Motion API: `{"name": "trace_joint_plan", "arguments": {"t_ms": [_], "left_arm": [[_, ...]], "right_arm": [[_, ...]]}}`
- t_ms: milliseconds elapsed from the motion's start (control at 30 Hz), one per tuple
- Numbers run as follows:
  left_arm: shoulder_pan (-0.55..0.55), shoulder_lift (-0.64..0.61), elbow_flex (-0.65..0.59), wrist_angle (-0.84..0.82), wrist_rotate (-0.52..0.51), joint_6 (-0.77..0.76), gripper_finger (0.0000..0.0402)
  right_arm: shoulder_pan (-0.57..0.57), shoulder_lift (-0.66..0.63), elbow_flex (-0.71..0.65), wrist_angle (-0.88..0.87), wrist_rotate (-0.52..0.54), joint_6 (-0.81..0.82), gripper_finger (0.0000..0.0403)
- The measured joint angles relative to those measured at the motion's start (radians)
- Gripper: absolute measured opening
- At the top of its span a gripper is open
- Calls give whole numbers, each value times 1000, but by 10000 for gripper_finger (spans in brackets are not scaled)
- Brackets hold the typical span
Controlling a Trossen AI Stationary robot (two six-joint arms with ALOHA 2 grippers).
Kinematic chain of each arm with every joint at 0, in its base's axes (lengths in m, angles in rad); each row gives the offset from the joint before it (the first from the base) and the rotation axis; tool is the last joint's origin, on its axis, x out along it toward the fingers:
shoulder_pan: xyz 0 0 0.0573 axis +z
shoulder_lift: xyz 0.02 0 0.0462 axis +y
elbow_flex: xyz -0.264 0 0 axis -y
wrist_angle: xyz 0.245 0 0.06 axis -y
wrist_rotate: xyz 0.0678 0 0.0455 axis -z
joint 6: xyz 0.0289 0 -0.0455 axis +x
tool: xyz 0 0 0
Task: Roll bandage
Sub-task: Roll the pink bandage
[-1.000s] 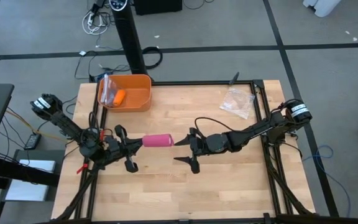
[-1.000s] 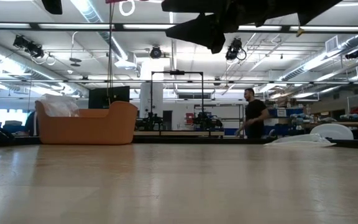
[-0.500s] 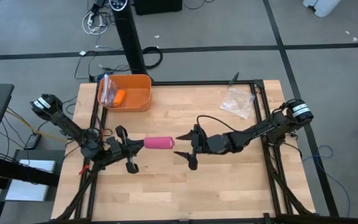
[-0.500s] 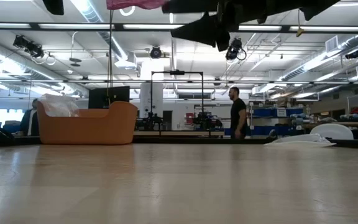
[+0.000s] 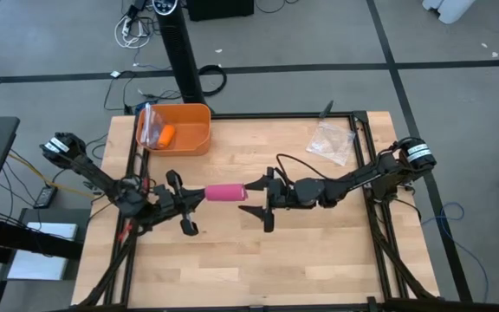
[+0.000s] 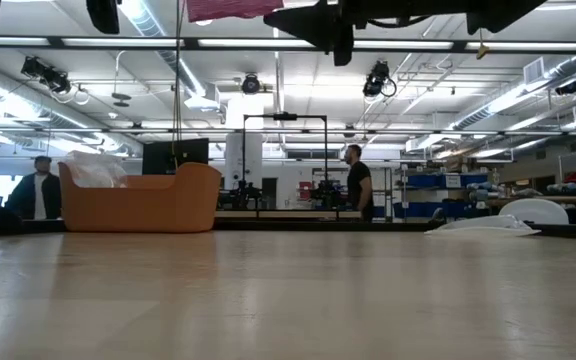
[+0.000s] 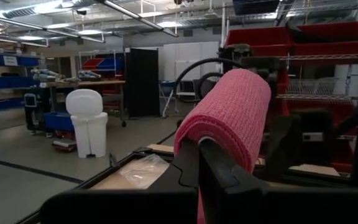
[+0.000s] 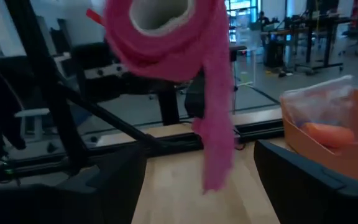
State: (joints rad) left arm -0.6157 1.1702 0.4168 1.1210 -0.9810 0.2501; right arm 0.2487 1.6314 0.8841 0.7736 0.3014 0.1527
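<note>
Bandage roll gripped in closed left end effector; right end effector wide open beside it.

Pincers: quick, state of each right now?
Left pincer: shut on the bandage, held above the table.
Right pincer: open, facing the roll's free end, holding nothing.

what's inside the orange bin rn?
In the orange bin, at the table's far left corner: a small orange object beside a clear plastic bag that sticks up over the rim. The bin floor under the bag is covered, so anything beneath it can't be seen.
</note>
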Motion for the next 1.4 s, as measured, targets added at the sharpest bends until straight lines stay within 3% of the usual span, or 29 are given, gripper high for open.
{"name": "trace_joint_plan", "arguments": {"t_ms": [133,267,700,1067,1400], "left_arm": [[18,0,0,0,9,0,1],[41,0,0,2,26,1,1],[109,0,0,49,64,28,1],[146,0,0,1,-54,87,1],[143,82,1,-63,-61,86,1]], "right_arm": [[-17,2,0,7,-19,61,286],[-35,2,0,15,-16,91,245],[-41,3,0,19,-8,76,10],[-8,3,0,111,-15,82,3],[-46,3,24,134,-15,119,2]]}}
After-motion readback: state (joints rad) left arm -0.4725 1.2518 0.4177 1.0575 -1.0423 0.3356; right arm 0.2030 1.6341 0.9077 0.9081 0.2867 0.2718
